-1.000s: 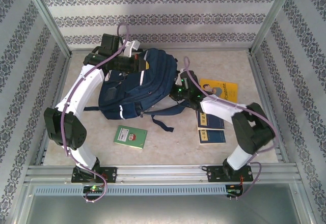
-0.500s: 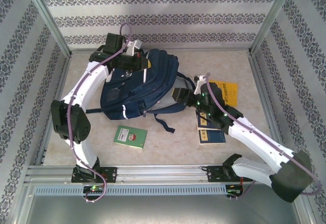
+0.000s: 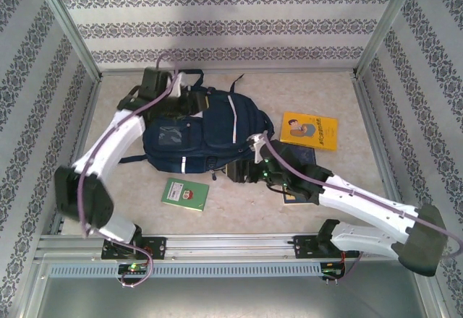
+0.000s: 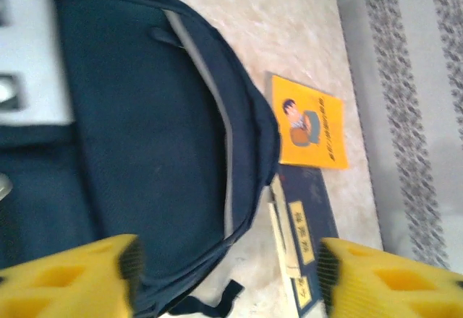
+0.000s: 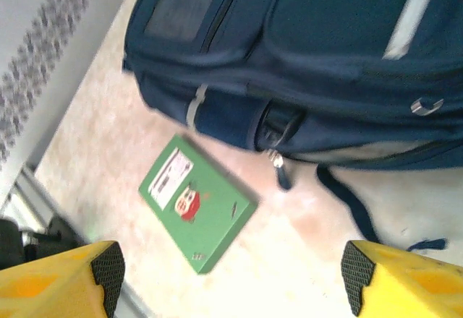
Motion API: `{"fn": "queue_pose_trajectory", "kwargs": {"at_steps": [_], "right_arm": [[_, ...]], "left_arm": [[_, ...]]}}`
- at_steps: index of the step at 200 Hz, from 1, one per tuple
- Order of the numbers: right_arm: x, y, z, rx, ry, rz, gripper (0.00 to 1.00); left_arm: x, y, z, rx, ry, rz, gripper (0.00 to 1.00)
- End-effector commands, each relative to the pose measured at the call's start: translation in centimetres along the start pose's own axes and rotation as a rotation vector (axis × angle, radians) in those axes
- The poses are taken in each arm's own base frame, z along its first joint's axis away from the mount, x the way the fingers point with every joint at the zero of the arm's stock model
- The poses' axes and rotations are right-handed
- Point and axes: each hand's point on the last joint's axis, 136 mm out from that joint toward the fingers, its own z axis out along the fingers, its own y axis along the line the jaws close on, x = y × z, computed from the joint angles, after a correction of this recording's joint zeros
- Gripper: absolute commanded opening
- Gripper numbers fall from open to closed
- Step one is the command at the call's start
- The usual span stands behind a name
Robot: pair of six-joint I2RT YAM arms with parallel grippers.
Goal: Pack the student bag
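The student bag (image 3: pixel 206 134), navy with thin white stripes, lies flat mid-table with its front pockets facing up. My left gripper (image 3: pixel 191 100) hovers over the bag's far left end, open and empty. In the left wrist view its yellow fingers (image 4: pixel 69 278) stand wide apart above the bag (image 4: pixel 145 152). My right gripper (image 3: pixel 242 170) hangs open at the bag's near right corner. The right wrist view has its fingers (image 5: pixel 401 282) spread over bare table, with the bag (image 5: pixel 289 58) and a zipper pull (image 5: pixel 279 168) just beyond.
A green book (image 3: pixel 185 194) (image 5: pixel 195 209) lies near the front, below the bag. A yellow book (image 3: pixel 309 130) (image 4: pixel 307 126) lies at the right, with dark blue books (image 3: pixel 298 157) (image 4: pixel 307 220) beside it, partly under my right arm. Frame posts and patterned walls enclose the table.
The bag has settled flat and turned with its front up. My right arm swung from the bag's right side to its near right corner. The left gripper stayed at the bag's far left end.
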Motion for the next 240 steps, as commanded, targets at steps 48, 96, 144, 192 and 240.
{"fn": "queue_pose_trajectory", "kwargs": {"at_steps": [48, 96, 144, 192, 240], "right_arm": [[5.1, 3.3, 3.2, -0.03, 0.207, -0.096, 0.82], [7.8, 2.5, 4.7, -0.04, 0.27, -0.07, 0.83], [9.6, 1.7, 6.2, -0.041, 0.314, -0.027, 0.82], [10.2, 0.7, 8.2, -0.028, 0.351, 0.076, 0.79], [10.9, 0.3, 9.8, -0.058, 0.396, 0.124, 0.76]], "left_arm": [[12.7, 12.5, -3.7, -0.358, -0.028, -0.253, 0.88], [17.8, 17.8, -2.7, -0.483, 0.016, -0.306, 0.93], [18.8, 17.3, -0.7, -0.393, 0.067, -0.316, 0.88], [22.0, 16.4, 0.8, -0.287, 0.18, -0.389, 0.85], [23.9, 14.2, 1.0, -0.158, 0.239, -0.402, 0.85]]}}
